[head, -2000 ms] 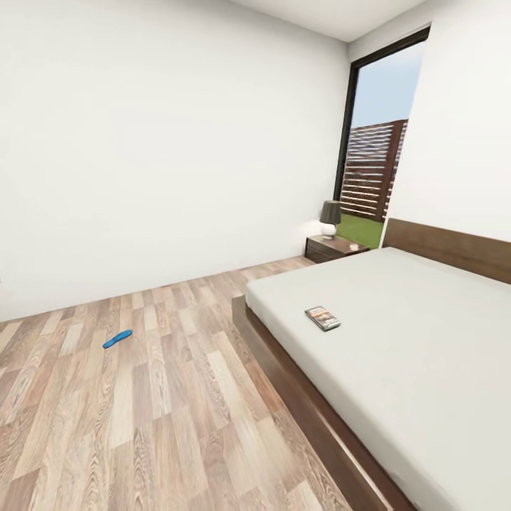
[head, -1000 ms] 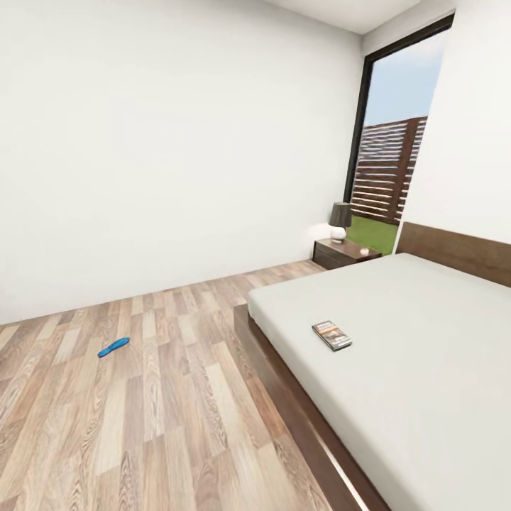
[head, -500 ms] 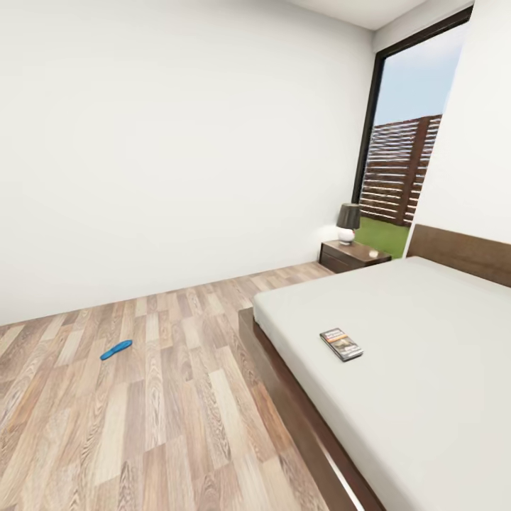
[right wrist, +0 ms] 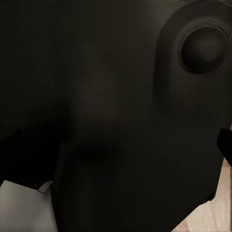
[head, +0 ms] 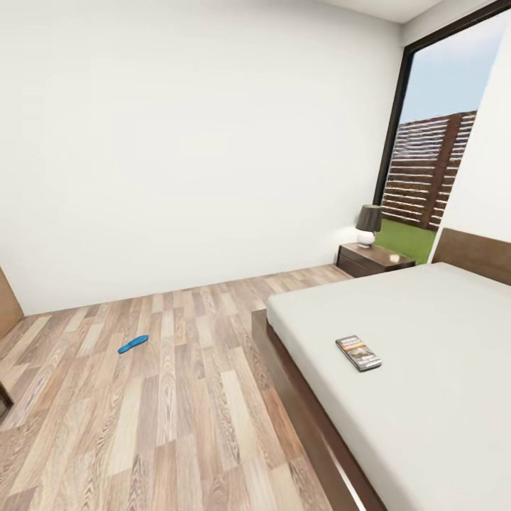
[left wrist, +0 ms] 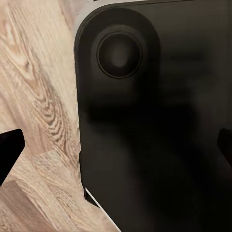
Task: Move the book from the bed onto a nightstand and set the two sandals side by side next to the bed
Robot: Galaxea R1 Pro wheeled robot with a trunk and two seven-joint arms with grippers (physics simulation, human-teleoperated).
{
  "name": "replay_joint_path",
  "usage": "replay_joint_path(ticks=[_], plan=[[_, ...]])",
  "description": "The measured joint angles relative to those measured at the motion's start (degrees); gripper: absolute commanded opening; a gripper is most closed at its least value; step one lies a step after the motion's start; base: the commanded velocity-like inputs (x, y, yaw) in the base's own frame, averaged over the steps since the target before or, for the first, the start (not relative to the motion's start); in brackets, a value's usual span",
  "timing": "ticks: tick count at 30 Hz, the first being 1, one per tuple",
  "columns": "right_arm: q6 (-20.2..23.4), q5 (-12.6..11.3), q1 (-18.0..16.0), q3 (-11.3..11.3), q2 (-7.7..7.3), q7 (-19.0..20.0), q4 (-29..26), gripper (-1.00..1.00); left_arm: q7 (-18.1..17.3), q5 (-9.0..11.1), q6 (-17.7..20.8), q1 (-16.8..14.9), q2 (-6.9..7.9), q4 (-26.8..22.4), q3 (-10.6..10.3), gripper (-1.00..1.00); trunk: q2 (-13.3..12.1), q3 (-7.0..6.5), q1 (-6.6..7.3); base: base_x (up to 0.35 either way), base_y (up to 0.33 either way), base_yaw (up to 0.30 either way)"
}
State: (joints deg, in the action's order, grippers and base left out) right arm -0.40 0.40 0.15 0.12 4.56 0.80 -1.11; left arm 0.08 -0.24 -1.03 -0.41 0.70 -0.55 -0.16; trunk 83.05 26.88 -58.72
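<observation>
The bed [head: 454, 369] fills the right side of the room, a pale mattress on a dark wooden frame, its headboard [head: 472, 255] against the far right wall. The book [head: 358, 353] lies flat on the mattress near the bed's left edge, dark cover up with an orange band across it. It is well short of the headboard, and nothing touches it.

Out on the wood-plank floor [head: 177, 411], well to the left of the bed, lies one blue sandal [head: 133, 344], flat and angled, by itself in the open.

In the far corner, just past the head of the bed, stands a nightstand [head: 374, 259], low and dark brown. A small lamp [head: 367, 224] with a dark shade sits on its top, and there is a small pale thing beside the lamp that I cannot make out. Behind it a tall dark-framed window [head: 443, 142] looks out on a slatted fence and grass. The far wall [head: 199, 142] is plain white.

At the left wrist, dark fingertips [left wrist: 8, 153] show at the frame's edges, spread wide, with a dark rounded part of the robot's body [left wrist: 154, 121] and floor planks between them. Nothing is held there. At the right wrist one dark fingertip [right wrist: 225, 144] shows against the dark body; I cannot tell how far those jaws are parted or whether anything is held.
</observation>
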Motion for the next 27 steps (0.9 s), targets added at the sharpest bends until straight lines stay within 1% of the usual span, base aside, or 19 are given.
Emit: replay_joint_path(ticks=[13,27], plan=[[0.00,0.00,0.01,0.02,0.01,0.00,-0.04,1.00,0.03,0.00,0.00,0.00,0.00,0.00,0.00,1.00,0.00,0.12,-0.01,0.016,-0.040,0.058],[0.00,0.00,0.01,-0.01,-0.01,0.00,0.00,1.00,0.01,0.00,0.00,-0.01,0.00,0.00,0.04,1.00,0.00,0.17,-0.01,0.001,-0.048,0.021]])
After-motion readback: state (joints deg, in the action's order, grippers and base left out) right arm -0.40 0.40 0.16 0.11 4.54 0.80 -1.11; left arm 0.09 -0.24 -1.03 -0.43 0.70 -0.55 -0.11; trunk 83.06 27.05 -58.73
